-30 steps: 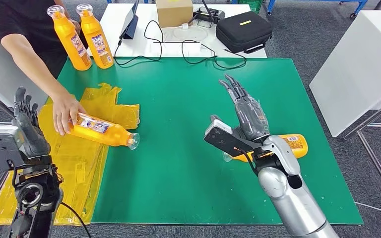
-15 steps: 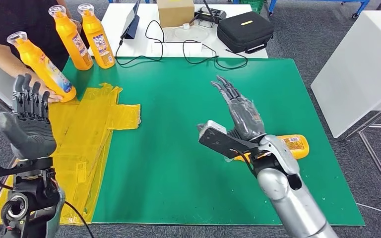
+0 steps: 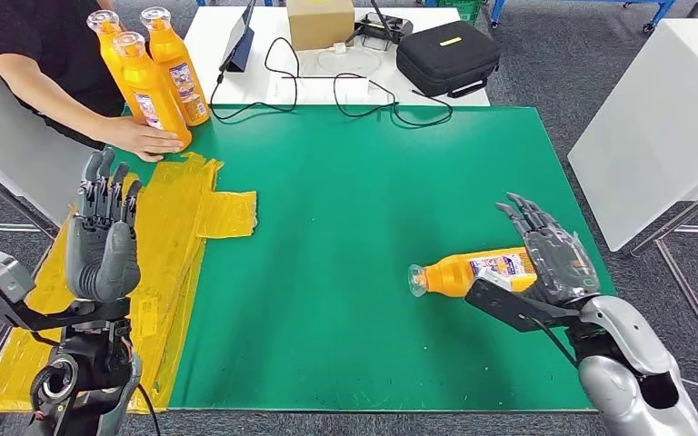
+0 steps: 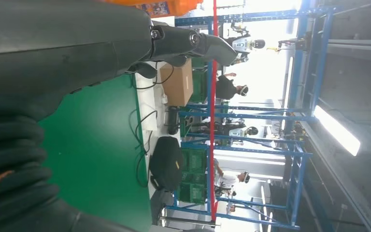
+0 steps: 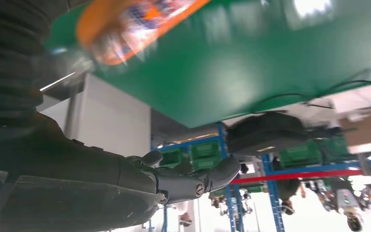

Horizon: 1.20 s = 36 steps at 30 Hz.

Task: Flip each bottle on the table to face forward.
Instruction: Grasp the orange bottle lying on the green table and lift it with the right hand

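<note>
Though the right hand (image 3: 553, 259) sits spread high above the lying bottle (image 3: 474, 272) at the mat's (image 3: 345, 227) near right, it grips nothing. The left hand (image 3: 102, 238) is raised, fingers straight, empty. The bottle looks full, stiff and slick; mid-body is likely the best hold. Farther off, a person's hand (image 3: 145, 139) steadies upright bottles (image 3: 159, 77).

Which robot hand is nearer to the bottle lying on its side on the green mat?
Right. The right hand is high above the lying bottle, at its base end, fingers spread. The left hand is raised over the yellow plastic sheet, far across the mat.
</note>
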Tool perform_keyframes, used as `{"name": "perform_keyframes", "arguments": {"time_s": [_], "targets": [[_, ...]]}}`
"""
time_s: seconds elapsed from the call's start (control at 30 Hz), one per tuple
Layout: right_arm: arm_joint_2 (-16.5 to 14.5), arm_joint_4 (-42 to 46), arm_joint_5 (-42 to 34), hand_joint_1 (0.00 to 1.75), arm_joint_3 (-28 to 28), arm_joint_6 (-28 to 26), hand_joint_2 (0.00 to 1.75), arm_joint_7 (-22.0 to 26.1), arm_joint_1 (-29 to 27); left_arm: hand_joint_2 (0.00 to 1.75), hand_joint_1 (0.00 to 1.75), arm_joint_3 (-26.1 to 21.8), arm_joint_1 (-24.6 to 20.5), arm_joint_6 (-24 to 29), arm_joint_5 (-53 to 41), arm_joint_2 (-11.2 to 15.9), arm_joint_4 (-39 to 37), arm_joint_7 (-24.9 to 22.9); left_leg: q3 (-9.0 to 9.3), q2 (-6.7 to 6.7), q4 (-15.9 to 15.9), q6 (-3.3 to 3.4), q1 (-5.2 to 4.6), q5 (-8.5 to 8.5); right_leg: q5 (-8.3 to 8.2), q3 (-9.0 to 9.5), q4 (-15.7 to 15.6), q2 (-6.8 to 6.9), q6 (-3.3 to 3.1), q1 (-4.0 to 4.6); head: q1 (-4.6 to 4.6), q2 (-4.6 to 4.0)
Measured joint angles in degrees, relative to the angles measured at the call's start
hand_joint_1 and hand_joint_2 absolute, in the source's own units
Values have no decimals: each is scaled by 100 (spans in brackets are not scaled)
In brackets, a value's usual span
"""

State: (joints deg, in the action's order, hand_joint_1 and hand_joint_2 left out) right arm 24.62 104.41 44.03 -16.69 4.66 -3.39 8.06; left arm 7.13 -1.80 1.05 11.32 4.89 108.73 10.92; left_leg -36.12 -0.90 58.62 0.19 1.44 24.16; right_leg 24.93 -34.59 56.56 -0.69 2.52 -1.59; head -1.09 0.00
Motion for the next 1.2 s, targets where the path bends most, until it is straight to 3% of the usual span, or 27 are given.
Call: {"name": "perform_keyframes", "arguments": {"time_s": [0.33,0.5,0.67,0.93,1.2], "targets": [[460,1,-112,0,159,174,175,-1,-130,175,0,137,-54,53,51,85,-113,2,2,-1,0,1,-1,-2,0,-2,0,1,0,-1,-4,0],[1260,-162,-515,0,248,572,175,123,-178,175,0,206,-143,129,212,154,-207,-11,-6,-10,0,5,-10,-3,-1,0,0,6,3,-12,-1,0],[1750,-685,-626,0,160,818,175,207,92,175,0,309,-308,142,325,199,-344,-3,-6,-6,0,13,-17,-7,-7,-1,0,4,11,-17,-2,0],[1898,-1517,-666,0,-306,901,175,213,660,175,0,361,-349,158,475,260,-403,23,-5,-5,0,17,-15,-12,-8,-1,1,4,12,-15,-3,0],[1896,-1867,-667,0,-606,900,175,213,852,175,0,370,-337,161,496,309,-418,25,-10,-6,0,17,-16,-12,-7,-1,1,6,12,-16,-3,0]]}}
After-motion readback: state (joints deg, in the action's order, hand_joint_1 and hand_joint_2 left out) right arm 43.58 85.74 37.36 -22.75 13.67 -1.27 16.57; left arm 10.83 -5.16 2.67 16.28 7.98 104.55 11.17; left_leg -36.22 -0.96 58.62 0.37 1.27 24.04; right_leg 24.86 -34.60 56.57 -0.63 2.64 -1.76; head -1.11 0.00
